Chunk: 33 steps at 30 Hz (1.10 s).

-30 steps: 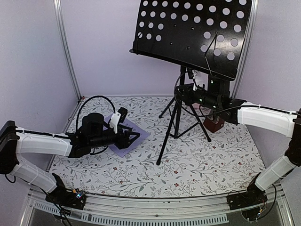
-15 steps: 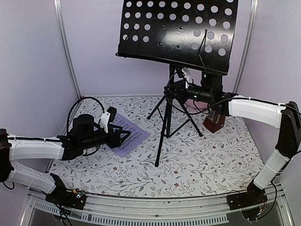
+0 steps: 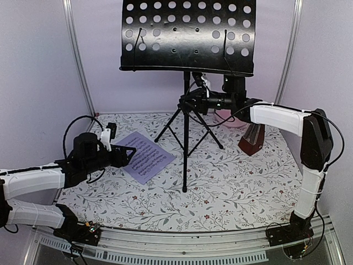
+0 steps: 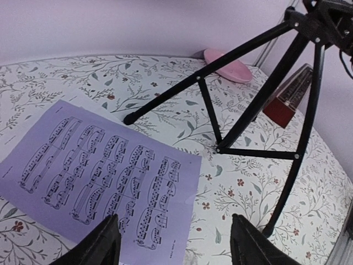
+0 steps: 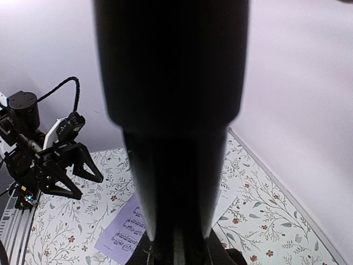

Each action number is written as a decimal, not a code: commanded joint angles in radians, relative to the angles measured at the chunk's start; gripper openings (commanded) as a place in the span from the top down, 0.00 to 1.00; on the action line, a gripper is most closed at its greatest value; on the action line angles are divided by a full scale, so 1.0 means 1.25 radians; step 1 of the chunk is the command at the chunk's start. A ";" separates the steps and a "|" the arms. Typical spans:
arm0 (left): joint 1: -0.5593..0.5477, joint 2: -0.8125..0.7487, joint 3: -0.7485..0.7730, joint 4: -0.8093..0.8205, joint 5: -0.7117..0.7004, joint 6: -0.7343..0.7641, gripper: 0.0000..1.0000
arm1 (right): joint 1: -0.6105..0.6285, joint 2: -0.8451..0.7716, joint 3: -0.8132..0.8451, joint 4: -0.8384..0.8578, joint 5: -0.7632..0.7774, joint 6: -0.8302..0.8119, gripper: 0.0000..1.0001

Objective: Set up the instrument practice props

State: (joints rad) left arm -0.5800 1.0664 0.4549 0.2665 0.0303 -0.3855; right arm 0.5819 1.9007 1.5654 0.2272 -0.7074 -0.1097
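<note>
From above, the music stand (image 3: 185,132) is upright at mid-table, its three feet spread on the flowered cloth (image 3: 237,187) and its desk high against the far wall. The widest open cloth lies near and to the right of the feet. The sheet music (image 3: 148,159) lies flat on the left, close to the stand's left foot. The metronome (image 3: 252,139) stands at the far right, near the right wall. The pink plate (image 3: 234,122) sits beyond it, partly hidden by the arm. The right pincer (image 3: 190,102) is clamped on the stand's pole just under the desk. The left pincer (image 3: 128,156) hovers well above the sheet's left edge, jaws apart.

From the left wrist, the fingers (image 4: 99,245) stand wide with nothing between them, over the near edge of the sheet music (image 4: 105,171). They do not touch it. One stand foot lands just past the sheet's far edge.

From the right wrist, the pole fills the middle of the view, with a wall close on the right and the left arm on the left.
</note>
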 commanded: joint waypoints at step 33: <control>-0.012 0.487 0.221 -0.250 0.108 0.064 0.31 | -0.022 -0.170 -0.237 0.196 -0.056 0.117 0.07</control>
State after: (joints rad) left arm -0.5648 1.6951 0.7773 0.0143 0.1753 -0.2996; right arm 0.5560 1.7439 1.3430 0.4141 -0.7895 -0.0380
